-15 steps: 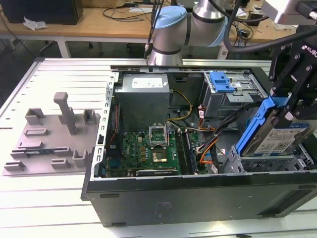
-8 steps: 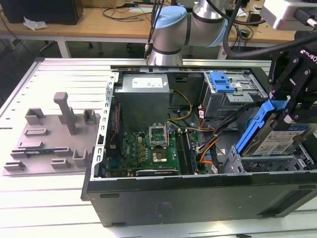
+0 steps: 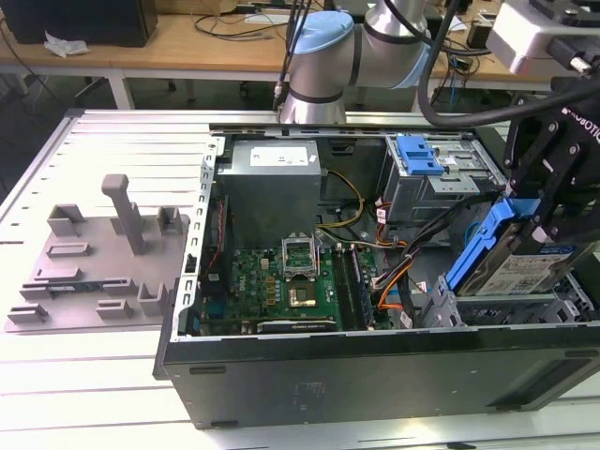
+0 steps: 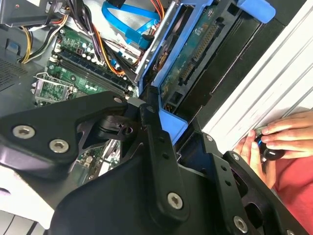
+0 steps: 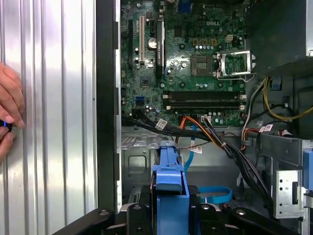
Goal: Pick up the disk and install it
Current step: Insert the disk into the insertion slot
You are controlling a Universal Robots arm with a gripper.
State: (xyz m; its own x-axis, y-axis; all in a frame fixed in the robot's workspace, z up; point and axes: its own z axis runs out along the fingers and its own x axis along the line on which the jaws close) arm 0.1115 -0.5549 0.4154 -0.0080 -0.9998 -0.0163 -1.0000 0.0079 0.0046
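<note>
The disk point(image 3: 521, 269), a silver drive with a white-and-blue label in a bright blue carrier frame, hangs tilted over the drive bay point(image 3: 450, 305) at the front corner of the open computer case, on the exterior view's right. My black gripper point(image 3: 542, 217) is shut on it from above. In the second wrist view the disk's green circuit-board underside point(image 4: 194, 55) and blue frame sit between my fingers point(image 4: 157, 142). The first wrist view shows the blue carrier's end point(image 5: 169, 177) just ahead of my gripper point(image 5: 171, 213), above the case floor.
Inside the case lie the motherboard point(image 3: 281, 281), a grey power supply point(image 3: 272, 178), bundled cables point(image 5: 215, 137) and an upper bay with a ribbed blue latch point(image 3: 417, 155). A grey fixture with posts point(image 3: 103, 253) stands on the exterior view's left. A person's hands hold a small black device beside the case.
</note>
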